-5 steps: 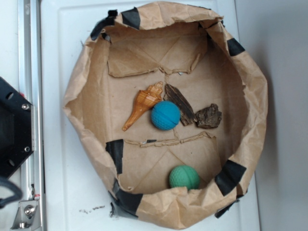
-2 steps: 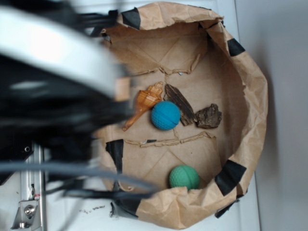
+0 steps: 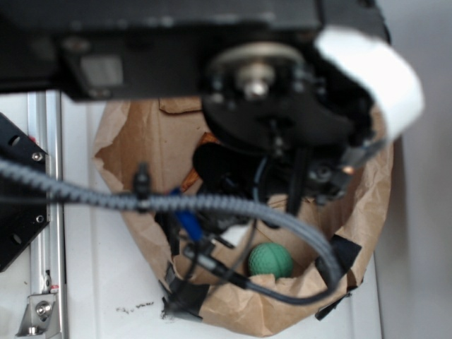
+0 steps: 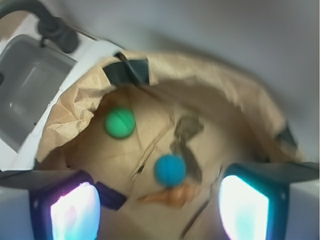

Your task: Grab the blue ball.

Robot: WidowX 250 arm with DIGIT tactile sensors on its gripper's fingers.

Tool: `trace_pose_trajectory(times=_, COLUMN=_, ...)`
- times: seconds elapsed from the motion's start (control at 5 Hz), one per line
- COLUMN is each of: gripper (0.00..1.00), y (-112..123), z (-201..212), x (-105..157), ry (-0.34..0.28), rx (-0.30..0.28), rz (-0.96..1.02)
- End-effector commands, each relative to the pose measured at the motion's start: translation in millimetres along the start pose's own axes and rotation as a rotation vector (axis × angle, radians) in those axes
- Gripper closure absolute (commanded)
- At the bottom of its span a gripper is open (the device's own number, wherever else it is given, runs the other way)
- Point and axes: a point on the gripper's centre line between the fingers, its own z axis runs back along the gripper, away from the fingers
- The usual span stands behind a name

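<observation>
In the wrist view the blue ball (image 4: 170, 170) lies on the floor of a brown paper bowl (image 4: 70, 120), with an orange shell (image 4: 172, 195) just below it and dark bark pieces (image 4: 186, 131) above it. My gripper (image 4: 160, 212) is open and empty; its two lit pads (image 4: 75, 212) stand wide apart at the bottom corners, well above the ball. The ball lies between them, slightly right of centre. In the exterior view the arm (image 3: 268, 106) hides the blue ball. The green ball (image 3: 270, 260) shows near the bowl's front wall, and in the wrist view (image 4: 120, 123) at upper left.
The paper bowl has crumpled raised walls (image 3: 367, 205) with black tape patches (image 3: 340, 256). It sits on a white surface (image 3: 92, 268). A metal rail (image 3: 44, 212) and a black block (image 3: 18, 198) stand at the left. Cables (image 3: 212, 205) hang across the bowl.
The arm has swung in from the left and now hangs over the bowl, covering the blue ball, shell and bark in the exterior view. The objects in the bowl have not moved.
</observation>
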Motion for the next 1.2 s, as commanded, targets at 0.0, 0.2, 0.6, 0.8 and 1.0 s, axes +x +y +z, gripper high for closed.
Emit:
trace_pose_trajectory(times=0.0, gripper=0.00, y=-8.3, z=-29.8, x=-8.6, ry=-0.023, rx=0.062, rz=-0.202)
trace_pose_trajectory(times=0.2, gripper=0.00, y=-3.4, z=-42.9, x=-14.2, ry=0.006, rx=0.043, rz=-0.180)
trace_pose_trajectory(times=0.6, gripper=0.00, y=-1.0, z=-62.2, x=-15.3, ry=0.021, rx=0.021, rz=-0.175)
trace_pose_trajectory(times=0.8, gripper=0.00, y=-1.4, z=-82.4, x=-16.0, ry=0.020, rx=0.007, rz=-0.179)
trace_pose_trajectory(times=1.0, gripper=0.00, y=-3.3, z=-94.0, x=-16.2, ry=0.001, rx=0.012, rz=-0.173)
